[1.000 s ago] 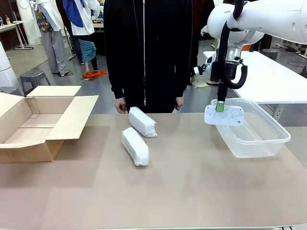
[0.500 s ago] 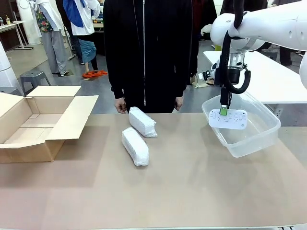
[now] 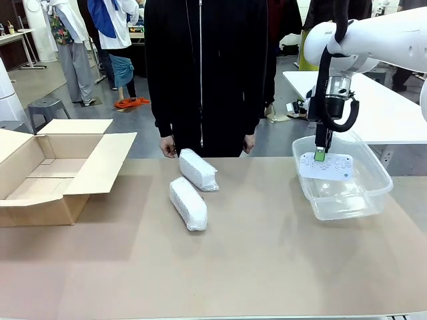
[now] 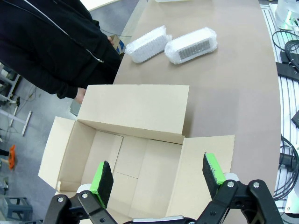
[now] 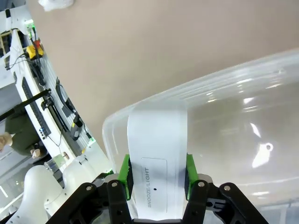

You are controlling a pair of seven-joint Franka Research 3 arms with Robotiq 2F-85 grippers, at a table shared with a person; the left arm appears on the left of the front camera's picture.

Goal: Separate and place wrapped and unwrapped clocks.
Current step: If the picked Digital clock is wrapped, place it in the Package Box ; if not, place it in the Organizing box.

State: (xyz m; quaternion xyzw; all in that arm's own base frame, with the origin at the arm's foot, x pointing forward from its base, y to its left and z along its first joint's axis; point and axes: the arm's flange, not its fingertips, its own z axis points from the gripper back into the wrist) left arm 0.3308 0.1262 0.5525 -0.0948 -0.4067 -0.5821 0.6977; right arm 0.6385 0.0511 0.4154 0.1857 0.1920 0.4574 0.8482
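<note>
Front view: right hand point(image 3: 320, 155) pinches the bare white clock point(image 3: 327, 167) inside the clear tub point(image 3: 375, 189), seemingly off its floor, two wrapped clocks point(image 3: 198, 169) point(image 3: 188, 203) lie just beside each other mid-bench point(image 3: 260, 260), and the left hand point(image 4: 157, 175) gapes wide above the cardboard box point(image 4: 135, 109).

Bright, even indoor light comes from overhead. The front view is sharp across the table point(image 3: 267, 267), with only soft, faint shadows beside the nearer wrapped clock point(image 3: 188, 203) and the farther wrapped clock point(image 3: 198, 169). In the right wrist view, white glare spots streak the clear tub point(image 5: 243, 107) at right, and the print on the unwrapped clock point(image 5: 156, 154) reads crisp. Both wrist views bend lines near their borders.
</note>
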